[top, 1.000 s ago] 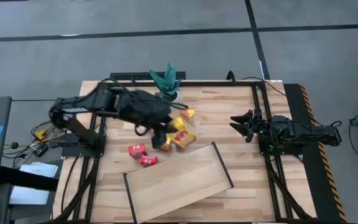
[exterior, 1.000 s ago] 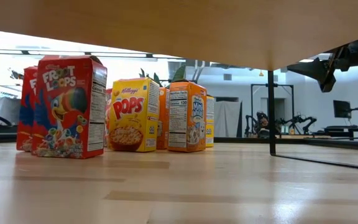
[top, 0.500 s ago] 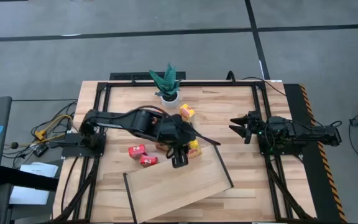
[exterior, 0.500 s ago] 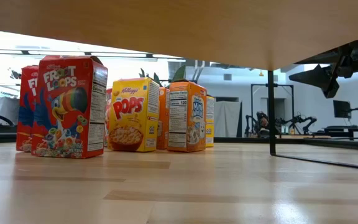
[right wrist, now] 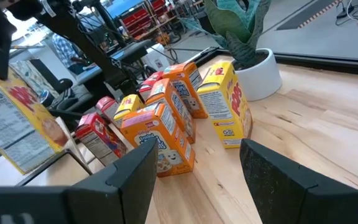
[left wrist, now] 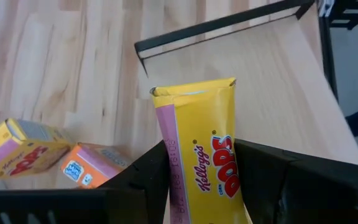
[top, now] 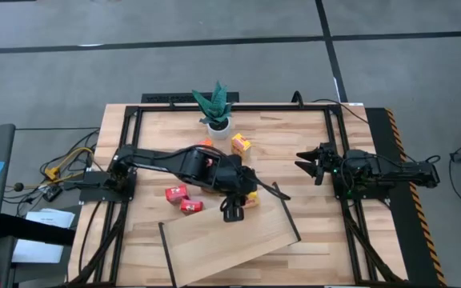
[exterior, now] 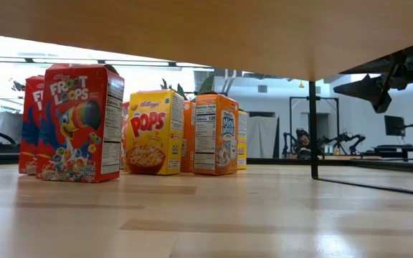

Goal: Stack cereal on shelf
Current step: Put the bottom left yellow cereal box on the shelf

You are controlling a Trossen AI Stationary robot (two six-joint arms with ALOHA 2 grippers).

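Note:
My left gripper (top: 232, 210) (left wrist: 201, 148) hangs over the far edge of the shelf (top: 230, 236) and is shut on a yellow Pops cereal box (left wrist: 204, 143). The shelf is a light-wood board with black rails at its short ends. It stands raised on thin black legs (exterior: 312, 129). Several more cereal boxes stand on the tabletop beyond it: red ones (top: 182, 200) (exterior: 77, 122), a yellow one (top: 241, 144) (exterior: 156, 132) and orange ones (exterior: 217, 134) (right wrist: 160, 134). My right gripper (top: 312, 160) waits open at the table's right side. My left gripper pinches the yellow Pops box between its two fingers, one on each side of its lower part (left wrist: 194, 186). The box's closed top end (left wrist: 194, 89) sticks out past the fingertips. The box is lowered onto the shelf, at its far edge.
A potted green plant (top: 216, 108) (right wrist: 241, 37) stands at the table's far edge behind the boxes. Black frame rails run along the table's left and right sides. Bare tabletop (top: 310, 204) lies to the right of the shelf.
My left arm has swung from the cluster of boxes toward the table's near edge and now reaches over the shelf's far edge. The yellow box has gone with it, lifted off the table.

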